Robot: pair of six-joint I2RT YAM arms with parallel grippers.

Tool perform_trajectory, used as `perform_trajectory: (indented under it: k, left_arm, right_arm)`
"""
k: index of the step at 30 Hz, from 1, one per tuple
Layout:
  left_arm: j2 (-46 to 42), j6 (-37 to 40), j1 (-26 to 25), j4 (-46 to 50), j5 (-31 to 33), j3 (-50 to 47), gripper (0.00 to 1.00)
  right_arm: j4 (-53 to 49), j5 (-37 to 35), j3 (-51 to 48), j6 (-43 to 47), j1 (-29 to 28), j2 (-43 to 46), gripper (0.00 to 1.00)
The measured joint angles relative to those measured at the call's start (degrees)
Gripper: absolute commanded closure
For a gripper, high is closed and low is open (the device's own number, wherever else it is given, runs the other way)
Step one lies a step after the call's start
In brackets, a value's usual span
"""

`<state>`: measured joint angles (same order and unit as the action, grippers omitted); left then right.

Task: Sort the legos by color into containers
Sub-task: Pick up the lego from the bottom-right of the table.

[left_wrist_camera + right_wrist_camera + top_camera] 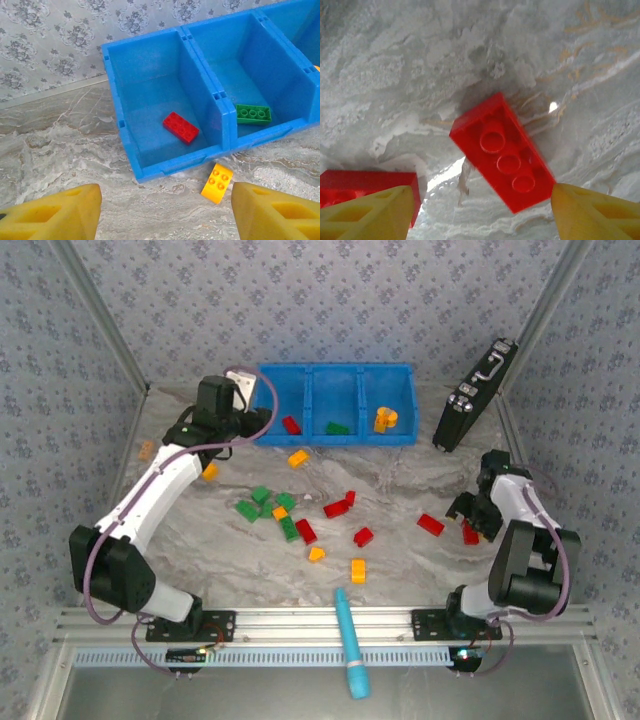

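Red lego [502,152] skewed between right gripper [482,189], fingers spread | risk: closing twists it loose | neighbour red lego [360,182] at 8 o'clock may snag | left gripper [166,187] spread, empty

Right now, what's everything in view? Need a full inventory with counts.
bin: one, blue, three compartments, far side of table
red brick: one, left compartment
green brick: one, middle compartment
orange bricks: count unclear, right compartment
loose red bricks: about six, table centre to right
loose green bricks: about four, left of centre
loose orange bricks: about five, scattered
pen: one, teal, near edge
box: one, black, far right
scrap: one, tan, far left
left pincer: open, empty, facing bin
right pincer: open, straddling one of the loose red bricks
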<state>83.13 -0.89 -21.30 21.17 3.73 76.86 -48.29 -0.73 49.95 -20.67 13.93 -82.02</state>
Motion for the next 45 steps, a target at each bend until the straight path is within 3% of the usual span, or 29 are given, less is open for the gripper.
perform_trajectory:
  k: [11,16,29,34,38,45]
  left_arm:
    - [0.0,1.16,0.96,0.02,0.13,-0.11,0.3]
    - [-0.33,1.53,1.62,0.02,0.15,-0.26,0.3]
    - [-0.81,2.51,2.23,0.07,-2.29,-0.63,0.29]
    - [-6.47,6.54,2.56,-0.15,-11.8,-8.41,0.27]
    - [-12.11,8.46,2.97,-0.79,-22.03,-13.49,0.13]
    - [-14.12,2.56,3.28,-12.33,-38.71,-15.17,0.12]
  right_arm:
    - [0.81,-5.97,2.8,2.99,-2.23,-7.23,0.38]
    - [1.97,-6.97,2.86,3.69,-3.1,-10.14,0.51]
    - [3.85,-7.61,4.35,3.76,-3.3,-11.04,0.71]
    - [4.83,-6.54,6.71,3.17,-4.85,-9.38,0.73]
    - [4.83,-2.97,11.04,2.27,-7.56,-5.53,0.73]
    - [6.82,2.12,26.47,1.11,-20.13,-1.11,0.73]
